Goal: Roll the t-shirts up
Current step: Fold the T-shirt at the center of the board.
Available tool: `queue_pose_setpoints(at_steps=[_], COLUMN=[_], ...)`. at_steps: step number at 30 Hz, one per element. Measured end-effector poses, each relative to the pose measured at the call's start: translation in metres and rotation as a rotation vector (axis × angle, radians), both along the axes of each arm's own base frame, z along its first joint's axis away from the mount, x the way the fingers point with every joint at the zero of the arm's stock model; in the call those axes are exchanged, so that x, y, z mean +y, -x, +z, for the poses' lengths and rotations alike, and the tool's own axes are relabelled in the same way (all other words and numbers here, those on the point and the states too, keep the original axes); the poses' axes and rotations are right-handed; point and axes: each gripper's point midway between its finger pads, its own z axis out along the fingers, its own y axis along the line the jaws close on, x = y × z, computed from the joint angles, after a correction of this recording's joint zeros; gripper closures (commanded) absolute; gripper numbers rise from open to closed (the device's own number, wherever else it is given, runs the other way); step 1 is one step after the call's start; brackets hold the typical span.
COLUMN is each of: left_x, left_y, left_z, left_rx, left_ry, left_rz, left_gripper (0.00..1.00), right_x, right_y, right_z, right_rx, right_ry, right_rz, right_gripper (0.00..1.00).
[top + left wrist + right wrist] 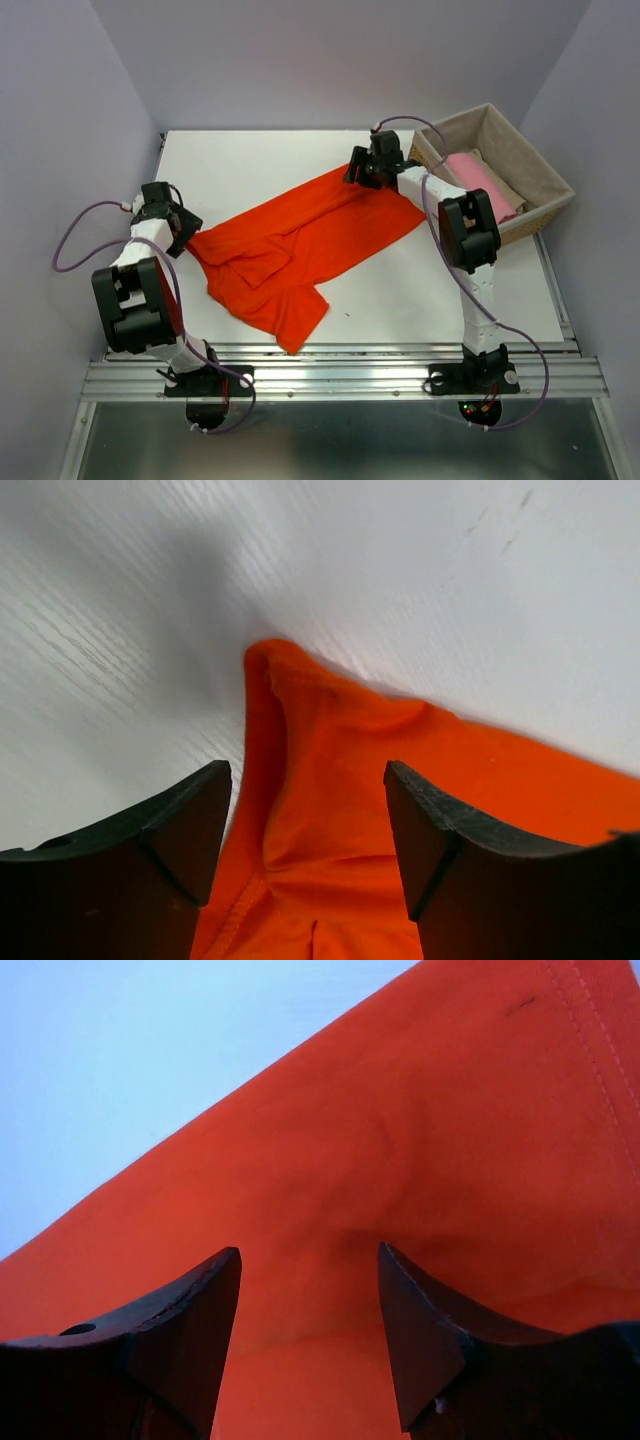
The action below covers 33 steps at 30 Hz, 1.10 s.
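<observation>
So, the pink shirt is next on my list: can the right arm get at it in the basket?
Probably yes. The pink shirt lies uncovered in the open-topped basket, just beside the right arm, and the right gripper is open over the orange shirt, holding nothing.

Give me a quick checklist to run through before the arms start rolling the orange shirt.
1. Left fingers open over the orange t-shirt corner: ok.
2. Right fingers open over its far end: ok.
3. Shirt flat and smooth: not ok, folded over and bunched at the left end.
4. Cloth gripped: not ok, both pairs open.
5. Right arm clear of the basket: cannot tell.
6. Pink t-shirt out of the way, in the basket: ok.
</observation>
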Motion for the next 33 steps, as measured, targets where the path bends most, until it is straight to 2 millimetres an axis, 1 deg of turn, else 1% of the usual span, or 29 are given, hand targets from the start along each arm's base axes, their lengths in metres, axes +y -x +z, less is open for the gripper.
queue_pose_setpoints(at_steps=[1,2,4,5,6,7,8,9,10,11,13,15,16,17,18,20,23,26,28,30,33], left_x=[0.000,0.000,-0.004,-0.007,-0.013,-0.017,-0.021,-0.023,-0.027,-0.031,-0.034,-0.035,-0.035,-0.034,-0.034,-0.035,-0.036,-0.038,-0.039,-0.039,-0.040], left_y=[-0.001,-0.002,-0.005,-0.006,-0.008,-0.007,-0.007,-0.007,-0.007,-0.007,-0.005,-0.002,-0.002,0.000,0.001,0.002,0.004,0.004,0.004,0.005,0.005], left_z=[0.010,0.018,0.040,0.050,0.060,0.067,0.070,0.072,0.073,0.073,0.072,0.071,0.070,0.070,0.071,0.073,0.081,0.086,0.087,0.087,0.086], left_rx=[-0.019,-0.034,-0.083,-0.106,-0.131,-0.145,-0.153,-0.156,-0.160,-0.159,-0.146,-0.136,-0.133,-0.128,-0.128,-0.131,-0.150,-0.166,-0.169,-0.168,-0.168], left_ry=[-0.016,-0.025,-0.058,-0.071,-0.083,-0.092,-0.097,-0.099,-0.100,-0.100,-0.100,-0.101,-0.103,-0.104,-0.105,-0.108,-0.109,-0.109,-0.107,-0.106,-0.102], left_rz=[-0.003,-0.008,-0.024,-0.035,-0.051,-0.065,-0.075,-0.083,-0.093,-0.108,-0.123,-0.127,-0.130,-0.133,-0.135,-0.141,-0.153,-0.162,-0.168,-0.172,-0.176], left_gripper=[0.26,0.25,0.26,0.26,0.26,0.26,0.26,0.25,0.26,0.26,0.26,0.26,0.26,0.26,0.25,0.25,0.25,0.26,0.26,0.26,0.26], right_x=[-0.001,0.000,0.006,0.013,0.026,0.034,0.053,0.066,0.092,0.105,0.143,0.164,0.177,0.182,0.194,0.206,0.214,0.217,0.218,0.216,0.214], right_y=[0.010,0.019,0.035,0.047,0.064,0.073,0.093,0.108,0.137,0.151,0.196,0.227,0.248,0.255,0.268,0.278,0.280,0.281,0.281,0.285,0.289], right_z=[0.006,0.016,0.031,0.040,0.052,0.057,0.065,0.069,0.073,0.074,0.069,0.063,0.058,0.057,0.056,0.055,0.046,0.030,0.022,0.009,0.000], right_rx=[0.007,0.001,-0.020,-0.026,-0.037,-0.047,-0.056,-0.055,-0.047,-0.042,0.012,0.057,0.100,0.115,0.139,0.172,0.227,0.291,0.318,0.361,0.395], right_ry=[-0.004,-0.011,-0.031,-0.041,-0.054,-0.067,-0.093,-0.115,-0.148,-0.167,-0.234,-0.269,-0.290,-0.298,-0.323,-0.368,-0.416,-0.435,-0.441,-0.440,-0.440], right_rz=[0.010,0.020,0.044,0.062,0.095,0.114,0.152,0.181,0.244,0.272,0.348,0.392,0.419,0.426,0.445,0.447,0.424,0.389,0.373,0.350,0.330], right_gripper=[0.37,0.37,0.38,0.38,0.38,0.38,0.38,0.38,0.38,0.38,0.39,0.39,0.39,0.39,0.40,0.40,0.41,0.42,0.42,0.42,0.42])
